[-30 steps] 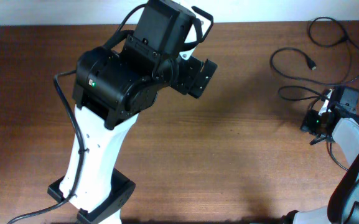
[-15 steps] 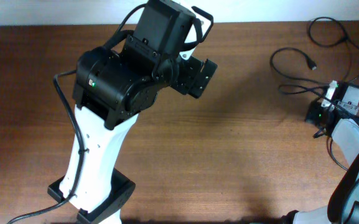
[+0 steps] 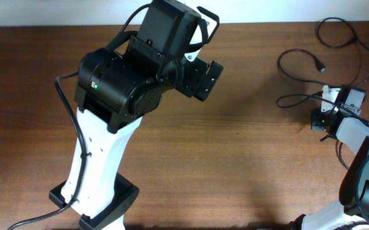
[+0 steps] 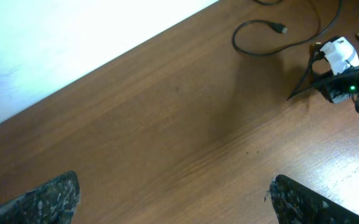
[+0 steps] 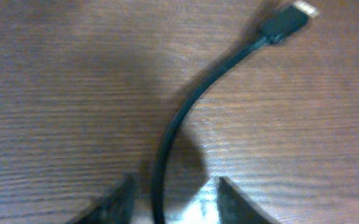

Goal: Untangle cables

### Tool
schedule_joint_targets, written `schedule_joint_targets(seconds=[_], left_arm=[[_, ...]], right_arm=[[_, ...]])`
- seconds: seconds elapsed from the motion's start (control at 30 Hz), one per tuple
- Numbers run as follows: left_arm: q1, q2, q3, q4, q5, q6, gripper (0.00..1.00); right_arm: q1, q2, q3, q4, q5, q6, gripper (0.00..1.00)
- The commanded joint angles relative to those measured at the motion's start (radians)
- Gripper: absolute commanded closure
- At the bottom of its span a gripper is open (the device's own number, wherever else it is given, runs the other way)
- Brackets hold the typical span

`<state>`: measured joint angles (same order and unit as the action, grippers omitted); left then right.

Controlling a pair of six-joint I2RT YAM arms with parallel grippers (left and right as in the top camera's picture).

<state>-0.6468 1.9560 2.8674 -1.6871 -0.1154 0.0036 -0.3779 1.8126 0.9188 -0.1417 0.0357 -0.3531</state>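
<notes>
We read the layout as a division of labour. The left arm stands raised at about 9 o'clock over the table, well apart from the work. The left gripper is spread wide with nothing between its fingers, probably parked so that it stays out of the way. The cables lie as loose black loops at about 2 o'clock on the wood, spread out rather than bundled. The right gripper sits low among them at 3 o'clock. From its wrist camera, one strand runs up from between the fingers towards a plug at 1 o'clock. The jaws are partly closed and straddle that strand, with a gap showing on either side, so we judge it bracketed for a pinch rather than clamped. Much is hidden. The fingers are cut off by the bottom edge and the close view is soft. From above, the gripper's housing covers the jaws, several loops leave the frame at 3 o'clock, and the raised arm masks part of the table. We cannot tell whether any strands remain crossed.
</notes>
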Motion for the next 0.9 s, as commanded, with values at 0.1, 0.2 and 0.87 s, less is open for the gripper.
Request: schedule_joint_targets(seconds=[0.1, 0.2, 0.87], left_arm=[[-0.001, -0.008, -0.004, -0.001, 0.006, 0.013, 0.01], [-0.001, -0.008, -0.004, -0.001, 0.005, 0.013, 0.01], [-0.001, -0.008, -0.004, -0.001, 0.003, 0.013, 0.01]], right_arm=[[0.004, 0.036, -0.01, -0.051, 0.002, 0.055, 0.96], [0.006, 0.036, -0.01, -0.105, -0.007, 0.13, 0.96], [0.246, 0.034, -0.01, -0.107, -0.037, 0.179, 0.85]])
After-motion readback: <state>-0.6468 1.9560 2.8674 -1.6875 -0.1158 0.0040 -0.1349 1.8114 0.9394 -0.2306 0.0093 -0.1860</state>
